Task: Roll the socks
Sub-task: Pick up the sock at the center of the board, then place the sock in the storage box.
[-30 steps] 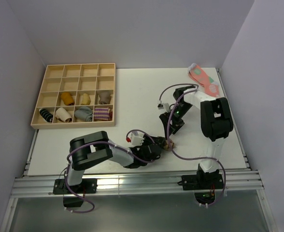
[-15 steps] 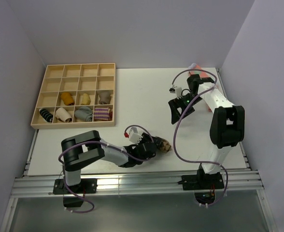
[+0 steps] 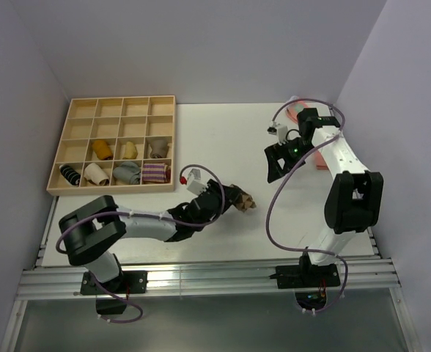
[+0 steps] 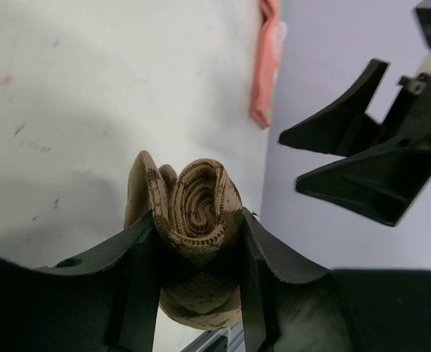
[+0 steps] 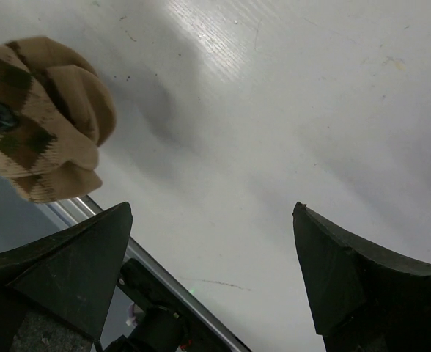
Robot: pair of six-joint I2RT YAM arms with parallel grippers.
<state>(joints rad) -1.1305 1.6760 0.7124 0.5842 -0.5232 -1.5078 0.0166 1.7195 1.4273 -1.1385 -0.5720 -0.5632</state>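
The tan argyle socks (image 3: 242, 200) are rolled into a small bundle, held off the table in my left gripper (image 3: 236, 199). In the left wrist view the bundle (image 4: 197, 202) sits tight between both fingers, its spiral end facing the camera. My right gripper (image 3: 273, 167) is open and empty, raised above the table right of centre, well apart from the bundle. In the right wrist view its open jaws frame bare table, and the bundle (image 5: 43, 117) shows at the upper left.
A wooden compartment tray (image 3: 76, 110) at the back left holds several rolled socks, among them a purple-striped one (image 3: 155, 173). Pink socks with teal spots (image 3: 322, 139) lie at the back right, partly behind the right arm, also in the left wrist view (image 4: 268, 62).
My left gripper lifted the rolled bundle and carried it back and a little left. My right gripper stayed open and drew up and away toward the back right.
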